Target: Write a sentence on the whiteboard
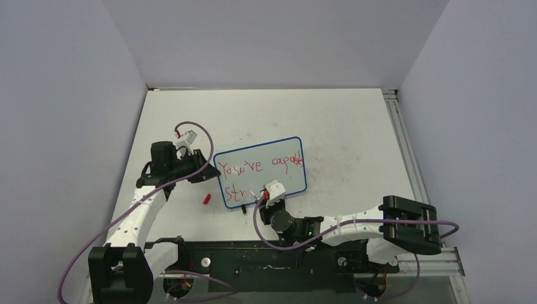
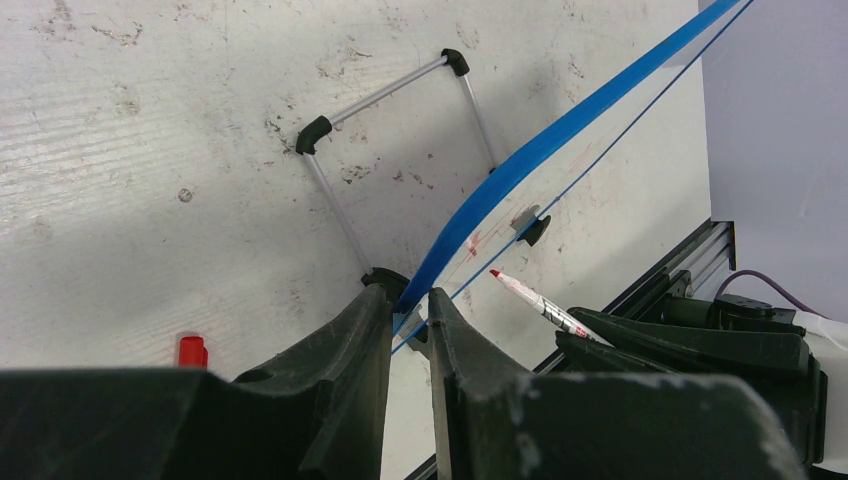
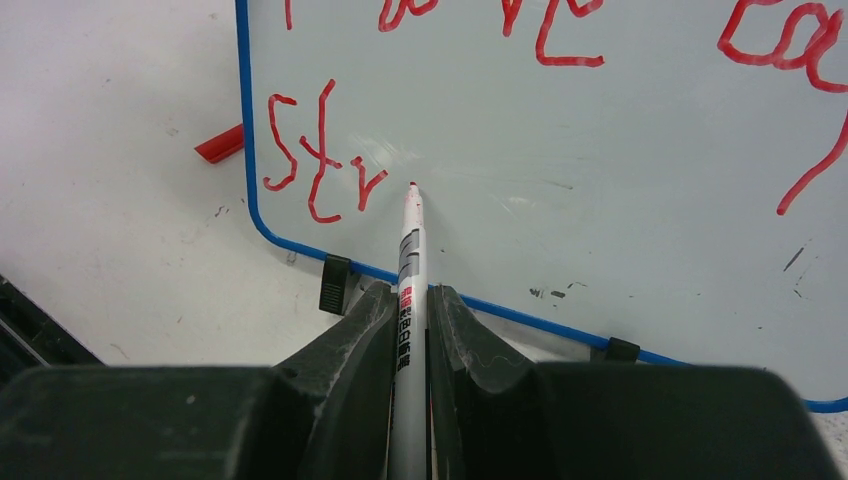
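Note:
The blue-framed whiteboard (image 1: 288, 180) stands tilted on the table, its near edge with two black clip feet in the right wrist view (image 3: 620, 120). The red sentence (image 1: 259, 166) reads roughly "You're capable" on the top line and "Str" (image 3: 318, 160) below. My right gripper (image 3: 410, 300) is shut on a white marker (image 3: 410, 260) whose red tip sits just right of the "r". My left gripper (image 2: 410, 305) is shut on the board's blue left edge (image 2: 520, 160). The marker also shows in the left wrist view (image 2: 535, 300).
A red marker cap (image 1: 206, 198) lies on the scuffed white table left of the board, also in the left wrist view (image 2: 192, 351). A grey wire stand (image 2: 390, 150) sits behind the board. Aluminium rails (image 1: 405, 152) run along the table's right edge.

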